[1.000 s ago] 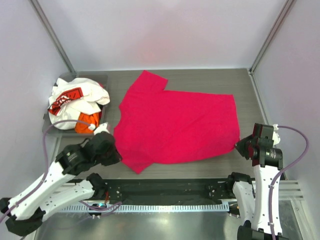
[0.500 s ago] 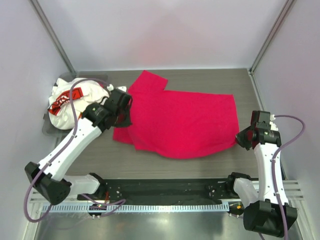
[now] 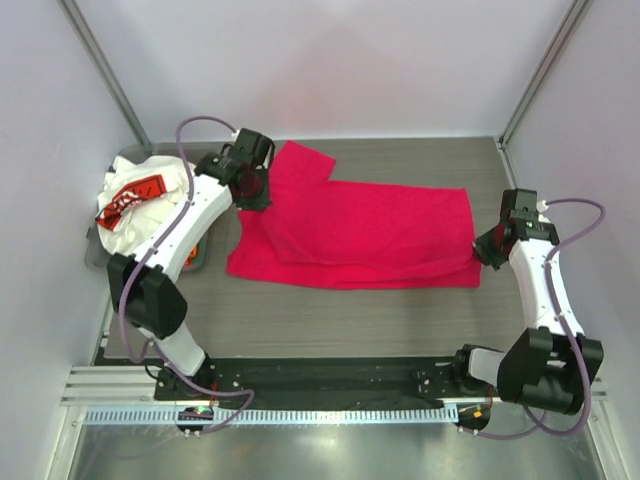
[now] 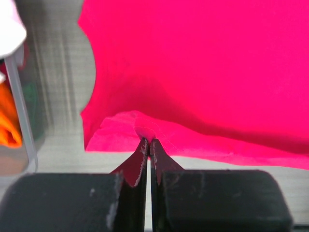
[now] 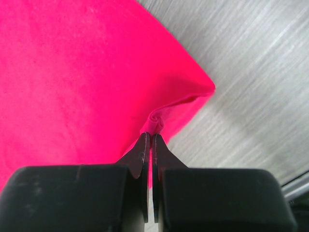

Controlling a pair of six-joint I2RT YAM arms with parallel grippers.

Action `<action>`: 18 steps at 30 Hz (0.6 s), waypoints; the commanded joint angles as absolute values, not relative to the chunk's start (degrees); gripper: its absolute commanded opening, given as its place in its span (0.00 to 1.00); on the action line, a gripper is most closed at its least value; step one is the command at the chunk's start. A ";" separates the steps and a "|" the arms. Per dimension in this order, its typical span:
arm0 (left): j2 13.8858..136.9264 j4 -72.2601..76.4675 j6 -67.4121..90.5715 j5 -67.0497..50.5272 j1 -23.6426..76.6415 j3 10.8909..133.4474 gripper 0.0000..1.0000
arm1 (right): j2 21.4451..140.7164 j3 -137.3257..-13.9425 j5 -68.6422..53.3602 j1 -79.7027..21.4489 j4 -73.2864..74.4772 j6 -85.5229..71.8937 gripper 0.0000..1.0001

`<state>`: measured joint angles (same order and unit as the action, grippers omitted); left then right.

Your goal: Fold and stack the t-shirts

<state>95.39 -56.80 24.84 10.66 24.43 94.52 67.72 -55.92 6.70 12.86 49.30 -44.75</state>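
The magenta-red t-shirt (image 3: 370,235) lies across the middle of the table, its near half folded over toward the back. My left gripper (image 3: 252,192) is shut on a pinch of the shirt's (image 4: 207,72) left edge near the sleeve, as the left wrist view shows (image 4: 148,141). At the shirt's right end my right gripper (image 3: 487,246) is shut on a small fold of cloth (image 5: 72,72) at the corner, fingertips together (image 5: 148,135). The white printed t-shirt (image 3: 135,195) is heaped in the bin at the left, with a bit of the orange t-shirt (image 4: 8,121) under it.
The grey plastic bin (image 3: 93,262) stands at the table's left edge, close to my left arm. Bare grey tabletop (image 3: 350,315) runs in front of the shirt, and a metal rail (image 3: 320,375) lines the near edge. White walls close the back and sides.
Both grippers have carried the shirt's near edge away from the arm bases toward the back, folding it over. The left arm swung far forward, past the bin.
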 commanded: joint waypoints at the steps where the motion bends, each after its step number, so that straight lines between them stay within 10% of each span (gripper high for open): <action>1: 98.51 -56.33 21.36 9.67 23.12 101.31 0.00 | 71.35 -58.62 8.18 12.75 45.01 -44.30 0.01; 12: 117.84 -61.96 20.13 12.74 19.43 115.57 0.00 | 86.81 -65.81 7.39 12.83 40.87 -42.46 0.01; 14: 120.57 -63.01 21.35 12.31 18.20 118.99 0.05 | 90.34 -69.50 6.33 12.92 40.69 -39.22 0.25; 15: 121.98 -64.50 21.71 11.17 17.67 120.48 0.12 | 93.05 -70.57 5.98 13.44 40.78 -38.68 0.85; 18: 127.78 -73.26 22.85 8.70 16.00 130.40 0.57 | 94.13 -72.42 5.19 15.02 42.62 -37.79 1.00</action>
